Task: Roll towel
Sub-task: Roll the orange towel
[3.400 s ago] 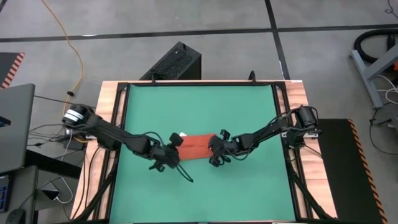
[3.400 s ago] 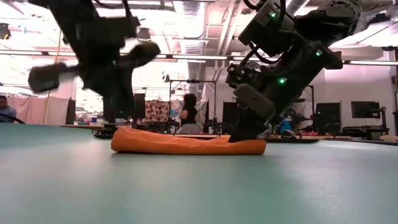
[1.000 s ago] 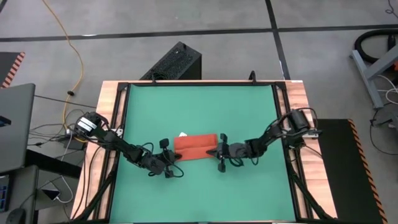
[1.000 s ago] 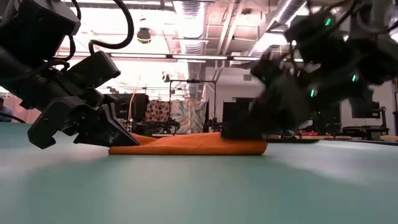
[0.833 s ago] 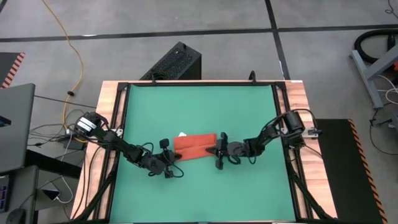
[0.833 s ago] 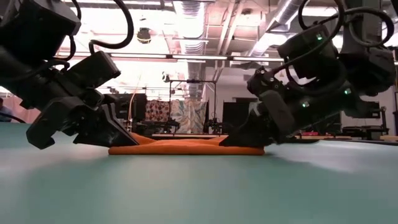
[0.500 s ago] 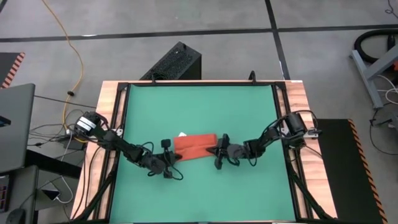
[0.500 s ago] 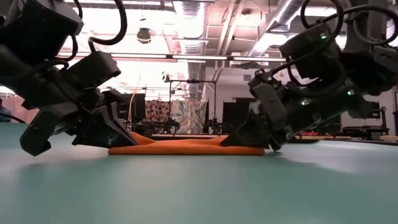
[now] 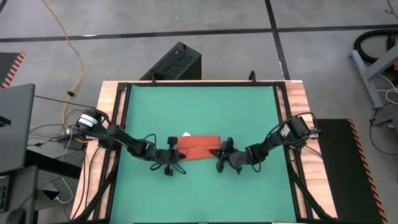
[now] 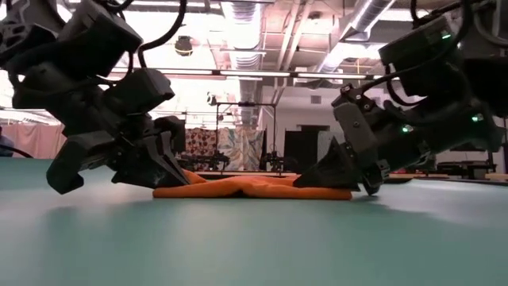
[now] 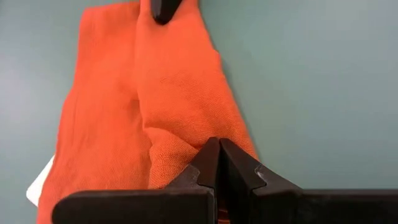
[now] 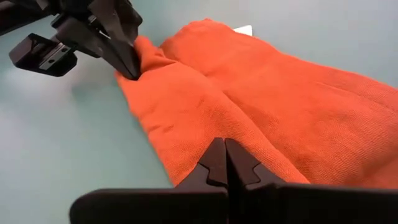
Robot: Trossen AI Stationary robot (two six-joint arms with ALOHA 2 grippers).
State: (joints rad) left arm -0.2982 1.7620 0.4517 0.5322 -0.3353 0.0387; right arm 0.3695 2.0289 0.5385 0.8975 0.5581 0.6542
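From above, your towel [image 9: 198,147] sits mid-mat [image 9: 199,106], loads of open green all round, left gripper [image 9: 175,154] and right gripper [image 9: 219,154] at its near corners, wrist views, both clamped tight on the towel's edge.

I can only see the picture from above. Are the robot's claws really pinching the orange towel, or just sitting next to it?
Observer: Pinching. From the left wrist, the left gripper is shut on the towel at its near edge.
Child: And the other claw?
Observer: The same. From the right wrist, the right gripper is shut on the near edge at the towel's other end.
Child: Is the towel up in the air?
Observer: No. Seen from table height, it lies low on the green table, with a small hump in the middle.
Child: Is it rolled up yet?
Observer: Not quite a roll. The wrist views show a long fold running down its length.
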